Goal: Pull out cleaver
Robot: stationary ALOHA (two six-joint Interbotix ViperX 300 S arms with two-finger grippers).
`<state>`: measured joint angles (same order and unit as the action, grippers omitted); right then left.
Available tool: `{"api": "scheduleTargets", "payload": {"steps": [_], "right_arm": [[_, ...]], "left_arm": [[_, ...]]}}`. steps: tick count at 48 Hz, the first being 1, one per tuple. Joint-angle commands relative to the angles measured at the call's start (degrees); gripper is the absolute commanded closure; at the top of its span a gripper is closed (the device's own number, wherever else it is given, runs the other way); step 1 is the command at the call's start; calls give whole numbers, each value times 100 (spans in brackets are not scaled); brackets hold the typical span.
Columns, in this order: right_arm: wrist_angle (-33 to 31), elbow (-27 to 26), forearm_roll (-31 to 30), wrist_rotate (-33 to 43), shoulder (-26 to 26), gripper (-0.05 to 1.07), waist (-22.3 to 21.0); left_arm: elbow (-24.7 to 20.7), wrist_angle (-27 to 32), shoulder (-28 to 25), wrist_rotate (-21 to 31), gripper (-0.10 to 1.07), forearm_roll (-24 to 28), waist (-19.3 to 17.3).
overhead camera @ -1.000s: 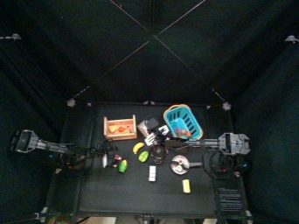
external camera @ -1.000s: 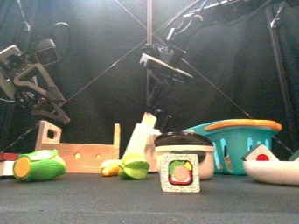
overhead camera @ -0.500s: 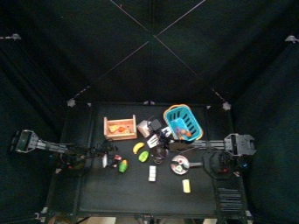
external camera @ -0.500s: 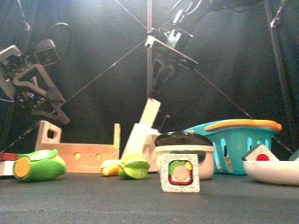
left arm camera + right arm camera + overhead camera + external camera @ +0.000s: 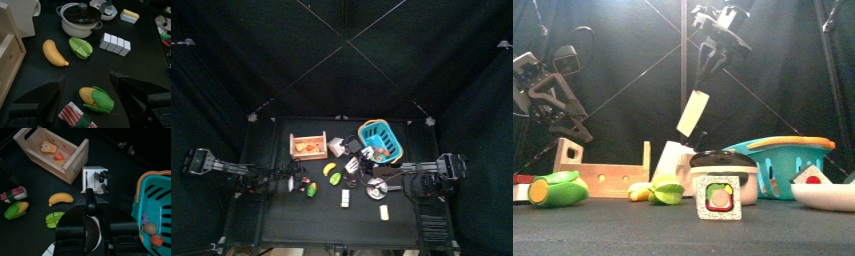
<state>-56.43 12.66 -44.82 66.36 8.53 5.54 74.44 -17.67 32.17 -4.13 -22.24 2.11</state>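
Above knife block (image 5: 671,160), right fingers (image 5: 716,42) pinching cleaver (image 5: 694,112)

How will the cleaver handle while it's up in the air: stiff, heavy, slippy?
Likely stiff: the cleaver shows a flat, straight blade below the right gripper. Probably light, since it looks like a toy. Gripped only by the handle and hanging tilted, it may pivot in the jaws.

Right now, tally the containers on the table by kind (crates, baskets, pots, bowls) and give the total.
Wooden crate: 1
Teal basket: 1
Pot: 1
White bowl: 1
Total: 4
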Motion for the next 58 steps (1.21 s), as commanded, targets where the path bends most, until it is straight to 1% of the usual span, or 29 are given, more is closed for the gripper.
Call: {"api": "scheduleTargets", "payload": {"steps": [1,7,11,21,24,30,36,44,58], "right_arm": [[88,105,-176,35,360,67,316],[343,387,-422,167,536,67,633],[598,677,-694,483,686,67,844],[1116,1644,-1731,1512,1266,67,1222],[1301,2004,-2048,1942,1459,67,1274],[1556,2540,-2487,2646,1714,67,1283],[1837,2988,-2988,3050,1925,67,1310],[2259,3252,-3357,3085,2092,67,1327],[2364,3384,-3340,3085,2127,67,1318]], "left_arm": [[-53,-18,-9,0,-4,0,-9],[-62,-18,-9,0,-4,0,0],[-62,-18,-9,0,-4,0,0],[-79,-26,-9,-9,-4,9,0],[-79,-35,0,-9,-4,9,0],[-97,-53,0,-18,-4,9,0],[-97,-62,-9,-26,-4,18,9],[-97,-79,0,-35,-4,114,9],[-105,-167,-9,-35,-4,141,62]]}}
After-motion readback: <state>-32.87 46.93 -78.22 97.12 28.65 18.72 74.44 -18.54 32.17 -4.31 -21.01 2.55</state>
